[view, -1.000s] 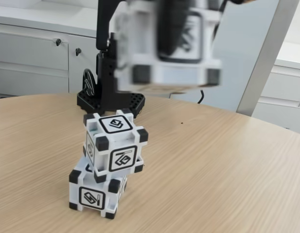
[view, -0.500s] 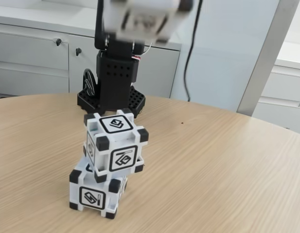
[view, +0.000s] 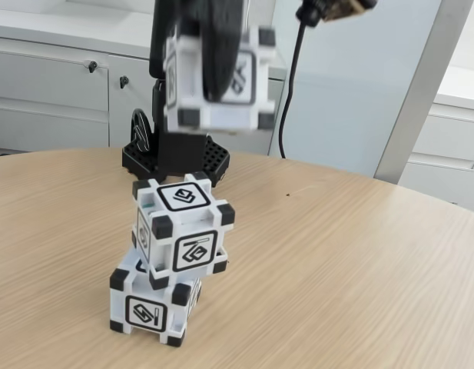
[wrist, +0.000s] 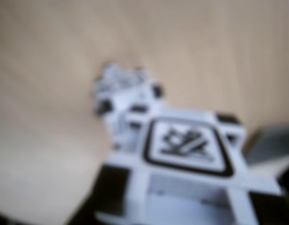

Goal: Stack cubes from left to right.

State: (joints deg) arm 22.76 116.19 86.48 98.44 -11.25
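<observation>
Cubes: three alike, white with black corners and a framed glyph on each face.

Held cube (view: 216,81): in the air in the fixed view, above the stack and well clear of it, toward the worktop's far edge. Half a second ago it sits higher, cut by the top of the picture and smeared with motion; a second ago it hangs lower and further right. Now it is sharper, lower than at the half-second mark, and nearly over the stack. Judged: the carry is ending and the lowering onto the top cube is at hand.

Top cube (view: 182,225): rests on the bottom cube (view: 154,304), turned and shifted toward the back, so it overhangs. Neither has moved over the second. Stack stands near the worktop's front edge, left of centre in the fixed view.

Fingers (view: 217,54): a dark one lies across the held cube's front face; they pinch that cube, the second one hidden behind it.

Worktop (view: 352,277): pale wood grain, curved far edge.

Hard to make out: the wrist view is blurred; the held cube (wrist: 186,164) fills its lower part, and the stack (wrist: 121,91) beyond is a pale smudge, its offset unreadable. The arm's upper part is cut off in the fixed view. How level the held cube hangs is uncertain.
</observation>
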